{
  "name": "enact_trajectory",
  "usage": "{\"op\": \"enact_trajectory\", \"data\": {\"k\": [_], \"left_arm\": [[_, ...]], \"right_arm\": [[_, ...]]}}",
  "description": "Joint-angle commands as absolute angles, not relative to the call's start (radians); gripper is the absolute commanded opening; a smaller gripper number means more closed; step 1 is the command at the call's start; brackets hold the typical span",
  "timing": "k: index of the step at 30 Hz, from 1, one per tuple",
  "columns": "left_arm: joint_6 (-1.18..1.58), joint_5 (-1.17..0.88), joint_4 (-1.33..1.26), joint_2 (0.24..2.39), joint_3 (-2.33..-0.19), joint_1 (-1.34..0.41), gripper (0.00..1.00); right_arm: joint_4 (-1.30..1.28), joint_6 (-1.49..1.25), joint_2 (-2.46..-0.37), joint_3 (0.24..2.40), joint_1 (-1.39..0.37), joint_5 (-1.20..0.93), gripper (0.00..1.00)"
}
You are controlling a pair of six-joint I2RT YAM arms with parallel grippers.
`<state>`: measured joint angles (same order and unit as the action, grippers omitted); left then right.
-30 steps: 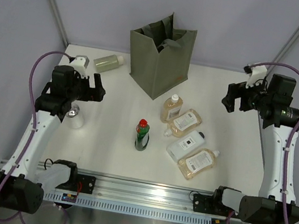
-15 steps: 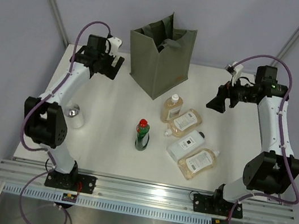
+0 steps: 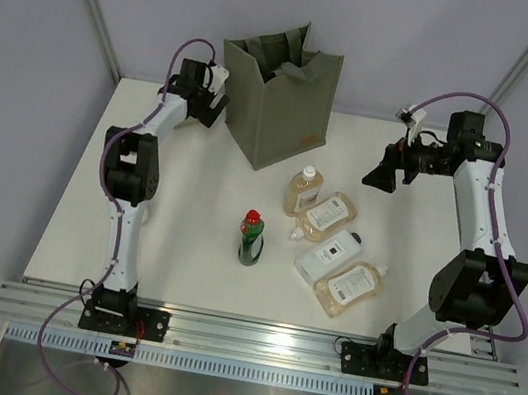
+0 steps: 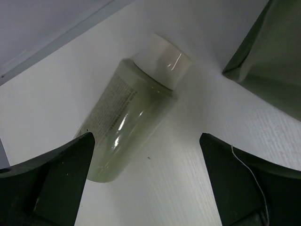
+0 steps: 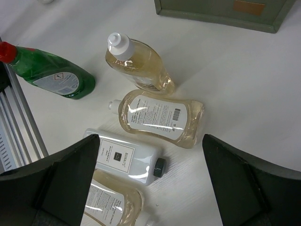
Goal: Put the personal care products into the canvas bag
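Staging layout: canvas bag (image 3: 280, 99) stands upright at far side of table (image 3: 177, 234), mouth up, handles slumped inward, so items can be dropped in from above; contents can't be told.
Left hand (image 4: 146, 150): fully open, nothing held; low over table, just left of bag.
Left target: pale clear bottle (image 4: 127, 117) w/ white cap, lying on its side just left of bag's near corner, cap end toward bag.
Target vs. left hand: bottle lies ahead of and between the spread fingers, skewed to them, base end close by one finger; no contact seen.
Why so (judged): fingers set wide to straddle the body before closing. A round bottle on its side may roll, so a grip across the body seems intended.
Right hand (image 5: 150, 146): fully open, empty; held high, well right of bag, tilted down at the cluster.
Right targets: in front of bag, three amber bottles (image 5: 157, 115), flat white bottle (image 5: 124, 160), green red-capped bottle (image 5: 51, 75); the amber one nearest bag and the green one stand upright, rest lie flat, packed close.
Targets vs. right hand: the labelled amber one in mid-cluster sits centred between the fingers, well below them; apart.
Why so (judged): high hover gives a survey of the cluster before choosing one.
Progress (judged): early; all visible products on table, outside bag.
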<state>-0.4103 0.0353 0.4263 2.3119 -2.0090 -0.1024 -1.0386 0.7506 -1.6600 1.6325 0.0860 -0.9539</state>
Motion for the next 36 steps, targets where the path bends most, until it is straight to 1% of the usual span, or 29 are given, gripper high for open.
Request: {"op": "enact_trajectory", "data": {"k": [1, 8, 16, 19, 22, 24, 26, 27, 28, 29, 31, 33, 34, 36], "left_arm": [[-0.403, 0.072, 0.33, 2.33, -2.065, -0.081, 0.99], [-0.411, -0.046, 0.396, 2.342, -2.03, -0.051, 0.99], [-0.393, -0.005, 0.429, 2.338, -2.036, -0.048, 0.99], [-0.393, 0.015, 0.498, 2.342, -2.043, -0.049, 0.98], [-0.377, 0.069, 0.627, 2.355, -2.072, -0.066, 0.97], [-0.358, 0.081, 0.704, 2.35, -2.072, -0.075, 0.93], [-0.325, 0.08, 0.695, 2.291, -2.037, -0.078, 0.91], [-0.298, 0.081, 0.663, 2.254, -1.967, -0.08, 0.92], [-0.29, 0.083, 0.631, 2.217, -1.936, -0.08, 0.93], [-0.276, 0.09, 0.577, 2.153, -1.915, -0.081, 0.96], [-0.276, 0.113, 0.533, 2.114, -1.899, -0.08, 0.99], [-0.291, 0.115, 0.5, 2.112, -1.927, -0.075, 0.99], [-0.294, 0.114, 0.505, 2.129, -1.983, -0.065, 0.99], [-0.31, 0.112, 0.525, 2.205, -2.055, -0.055, 0.99]], "right_arm": [[-1.011, 0.726, -1.658, 1.643, 0.089, -0.983, 1.0], [-0.986, 0.672, -1.658, 1.652, 0.091, -0.988, 0.99], [-0.945, 0.592, -1.635, 1.657, 0.091, -1.02, 1.0], [-0.94, 0.58, -1.625, 1.649, 0.092, -1.023, 1.0], [-0.942, 0.583, -1.615, 1.638, 0.097, -1.029, 0.99], [-0.942, 0.583, -1.611, 1.631, 0.1, -1.034, 0.99], [-0.945, 0.584, -1.608, 1.628, 0.101, -1.038, 1.0], [-0.948, 0.586, -1.608, 1.628, 0.104, -1.039, 1.0], [-0.951, 0.587, -1.605, 1.626, 0.106, -1.042, 0.99], [-0.951, 0.591, -1.602, 1.623, 0.109, -1.043, 0.99], [-0.962, 0.603, -1.597, 1.62, 0.113, -1.045, 0.99], [-0.969, 0.614, -1.598, 1.62, 0.118, -1.046, 1.0], [-0.973, 0.615, -1.6, 1.62, 0.121, -1.048, 1.0], [-0.979, 0.62, -1.605, 1.62, 0.126, -1.051, 1.0]]}}
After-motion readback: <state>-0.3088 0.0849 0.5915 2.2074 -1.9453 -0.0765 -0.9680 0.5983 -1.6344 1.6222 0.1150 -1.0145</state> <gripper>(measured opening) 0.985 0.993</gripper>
